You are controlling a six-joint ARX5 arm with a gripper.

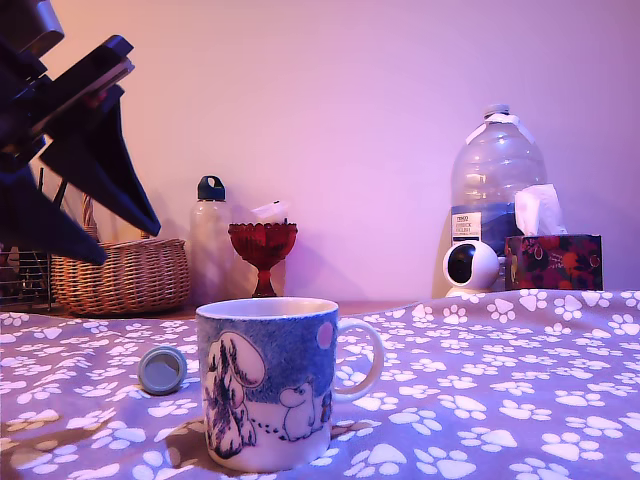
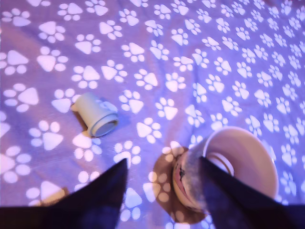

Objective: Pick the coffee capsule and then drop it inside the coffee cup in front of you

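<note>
Wrist view showed the claw (image 2: 162, 191) half open and empty, above the desk (image 2: 248, 57); the coffee capsule (image 2: 96, 114) lay on its side beyond one finger, apart from the coffee cup (image 2: 238, 164), its rim toward the claw.

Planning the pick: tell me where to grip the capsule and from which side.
Grip the capsule across its tapered body, just behind the wider rim, coming from above. It lies on its side on the cloth, clear of the cup, so its round sides are free. The open pincer would likely straddle it best with fingers square to its long axis.
</note>
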